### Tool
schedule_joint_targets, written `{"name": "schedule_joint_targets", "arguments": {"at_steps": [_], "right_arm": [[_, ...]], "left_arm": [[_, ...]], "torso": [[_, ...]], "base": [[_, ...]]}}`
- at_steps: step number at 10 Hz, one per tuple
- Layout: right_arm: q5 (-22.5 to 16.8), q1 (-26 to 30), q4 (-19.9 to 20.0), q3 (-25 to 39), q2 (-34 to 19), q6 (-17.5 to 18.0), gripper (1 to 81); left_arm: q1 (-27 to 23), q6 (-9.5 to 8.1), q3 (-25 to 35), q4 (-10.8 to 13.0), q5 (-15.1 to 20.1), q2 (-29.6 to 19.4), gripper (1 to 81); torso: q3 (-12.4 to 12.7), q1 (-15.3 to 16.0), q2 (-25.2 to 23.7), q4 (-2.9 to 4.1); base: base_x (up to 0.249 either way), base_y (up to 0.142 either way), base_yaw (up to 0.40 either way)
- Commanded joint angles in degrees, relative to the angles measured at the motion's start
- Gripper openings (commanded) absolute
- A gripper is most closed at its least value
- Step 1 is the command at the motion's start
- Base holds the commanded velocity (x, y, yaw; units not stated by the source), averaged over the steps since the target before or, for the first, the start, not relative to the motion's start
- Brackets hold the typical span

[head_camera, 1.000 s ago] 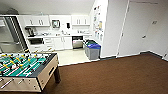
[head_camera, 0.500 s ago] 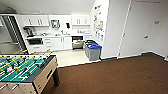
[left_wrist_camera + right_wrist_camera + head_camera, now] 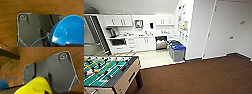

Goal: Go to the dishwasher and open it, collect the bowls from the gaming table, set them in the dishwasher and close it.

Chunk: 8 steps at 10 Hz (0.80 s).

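The dishwasher (image 3: 161, 43) sits under the kitchen counter at the far end of the room, its steel front dark along the top. A blue bowl (image 3: 68, 31) hangs tilted over the brown floor in the left wrist view, with my left gripper (image 3: 56, 44) shut on its lower rim. In the right wrist view a yellow cup (image 3: 36, 85) hangs above the floor, and my right gripper (image 3: 48, 92) is shut on it. The gaming table is in view.
A green-field foosball table (image 3: 121, 77) stands close at the lower left. Two grey bins with blue and green lids (image 3: 177, 51) stand by the white wall corner right of the dishwasher. Brown carpet (image 3: 196, 77) runs ahead to the pale kitchen floor (image 3: 154, 57). A closed white door (image 3: 224, 30) is at right.
The whole head view has barely changed; the kitchen sits in about the same place. The bowl and cup stay in the grippers.
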Motion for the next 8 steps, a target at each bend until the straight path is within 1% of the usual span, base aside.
{"name": "schedule_joint_targets", "arguments": {"at_steps": [1,3,8], "right_arm": [[-1.75,2.01,-0.72,0.4,-1.02,-0.08,1.0],[-1.75,2.0,-0.72,0.4,-1.02,-0.08,1.0],[-1.75,1.92,-0.72,0.4,-1.02,-0.17,1.0]], "left_arm": [[-1.77,0.15,0.37,0.58,1.66,-1.2,1.0],[-1.77,0.07,0.37,0.58,1.57,-1.29,1.0],[-1.77,0.07,0.37,0.58,1.58,-1.37,1.0]], "torso": [[0.0,0.0,0.0,0.0],[0.0,0.0,0.0,0.0],[0.0,-0.02,0.0,0.0]], "base": [[0.125,0.061,0.0],[0.124,0.07,0.0],[0.123,0.0,0.0]]}}
